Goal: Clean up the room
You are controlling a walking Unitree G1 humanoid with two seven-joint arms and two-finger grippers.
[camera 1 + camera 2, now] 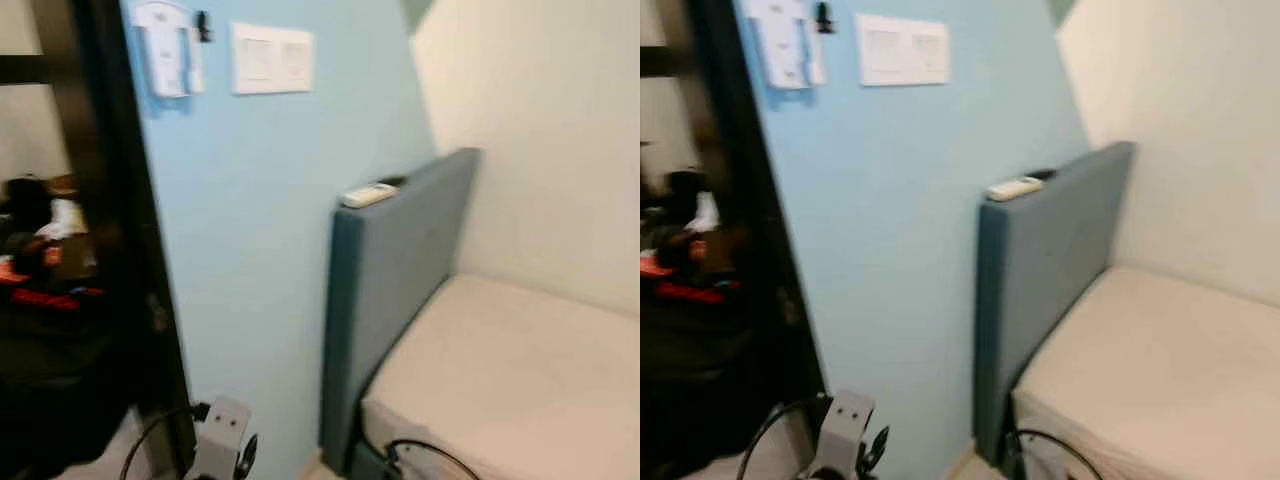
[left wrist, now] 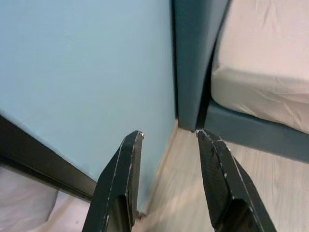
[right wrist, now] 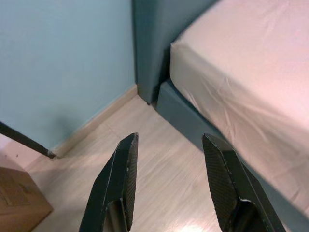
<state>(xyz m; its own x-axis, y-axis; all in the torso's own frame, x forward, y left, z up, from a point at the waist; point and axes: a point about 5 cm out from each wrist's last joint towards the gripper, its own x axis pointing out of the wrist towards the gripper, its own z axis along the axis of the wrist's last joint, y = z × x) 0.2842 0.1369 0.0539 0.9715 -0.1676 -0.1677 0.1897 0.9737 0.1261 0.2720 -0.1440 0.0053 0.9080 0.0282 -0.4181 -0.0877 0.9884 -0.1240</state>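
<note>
Head views (left and right eye). A light blue wall (image 1: 250,230) was seen straight ahead, with a white switch plate (image 1: 272,58) and a white wall-mounted holder (image 1: 163,45) near its upper edge. Against this wall a grey-blue headboard (image 1: 390,290) stood upright, and a white remote control (image 1: 368,195) lay flat on the headboard's top edge, at the end nearest the camera. A bed (image 1: 530,370) with a pale mattress extended from the headboard along a cream wall (image 1: 550,130). To the robot's left a dark door frame (image 1: 120,200) bordered a blurred, cluttered area. Part of the silver left arm (image 1: 220,435) and black cables were seen at the lower edge.

Left wrist view. The left hand (image 2: 169,137) was held with its two black fingers (image 2: 120,179) spread apart and nothing between them, low over the wooden floor (image 2: 251,188), near the corner where the blue wall met the headboard.

Right wrist view. The right hand (image 3: 169,140) was likewise spread and empty, above the floor beside the bed frame. A brown cardboard box (image 3: 19,198) was seen on the floor near the door frame.
</note>
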